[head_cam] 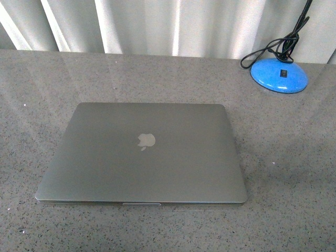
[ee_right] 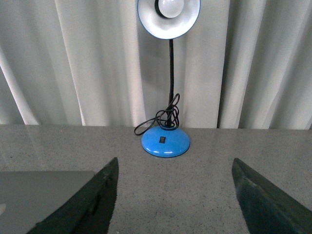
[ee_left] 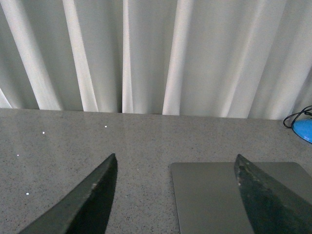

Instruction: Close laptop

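The space-grey laptop (head_cam: 142, 155) lies flat on the grey speckled table, lid down, apple logo facing up. Its keyboard and screen are hidden under the lid. Neither arm shows in the front view. In the left wrist view my left gripper (ee_left: 175, 163) is open and empty, held above the table, with a far corner of the laptop lid (ee_left: 209, 195) between its dark fingers. In the right wrist view my right gripper (ee_right: 174, 165) is open and empty, with a corner of the laptop (ee_right: 44, 187) beside one finger.
A blue desk lamp (ee_right: 165, 141) with a black coiled cord stands at the table's back right, its base also in the front view (head_cam: 279, 74). White curtains hang behind the table (head_cam: 294, 173).
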Motion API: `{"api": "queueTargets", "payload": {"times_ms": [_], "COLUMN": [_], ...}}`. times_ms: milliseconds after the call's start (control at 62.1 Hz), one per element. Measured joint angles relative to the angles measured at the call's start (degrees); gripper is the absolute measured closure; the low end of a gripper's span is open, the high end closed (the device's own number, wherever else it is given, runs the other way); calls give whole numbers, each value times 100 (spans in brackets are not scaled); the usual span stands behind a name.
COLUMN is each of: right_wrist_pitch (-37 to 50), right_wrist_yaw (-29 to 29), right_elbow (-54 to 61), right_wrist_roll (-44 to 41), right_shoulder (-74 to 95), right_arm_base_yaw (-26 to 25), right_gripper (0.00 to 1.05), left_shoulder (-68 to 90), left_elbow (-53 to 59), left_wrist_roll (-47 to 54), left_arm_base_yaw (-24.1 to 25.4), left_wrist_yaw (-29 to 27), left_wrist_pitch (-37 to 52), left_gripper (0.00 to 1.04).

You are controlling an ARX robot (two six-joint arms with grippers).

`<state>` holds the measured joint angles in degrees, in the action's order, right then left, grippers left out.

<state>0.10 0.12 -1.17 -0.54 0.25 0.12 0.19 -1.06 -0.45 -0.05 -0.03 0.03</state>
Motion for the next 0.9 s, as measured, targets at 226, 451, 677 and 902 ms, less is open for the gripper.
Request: {"api": "queueTargets", "payload": {"times_ms": [226, 451, 677, 902], "right_wrist_pitch": [0, 0, 0, 0], "right_wrist_yaw": [0, 0, 0, 0], "right_elbow": [0, 0, 0, 0], "right_wrist_roll": [22, 35, 37, 37], "right_shoulder": [0, 0, 0, 0], "right_arm_base_yaw": [0, 0, 0, 0], "right_gripper": [10, 10, 10, 10], "left_shoulder": [0, 0, 0, 0], "left_elbow": [0, 0, 0, 0], "left_wrist_roll": [9, 9, 9, 9], "left_arm_base_yaw": [0, 0, 0, 0], "left_wrist_yaw": [0, 0, 0, 0], "left_wrist_pitch": [0, 0, 0, 0], "left_gripper": [7, 7, 7, 7]}}
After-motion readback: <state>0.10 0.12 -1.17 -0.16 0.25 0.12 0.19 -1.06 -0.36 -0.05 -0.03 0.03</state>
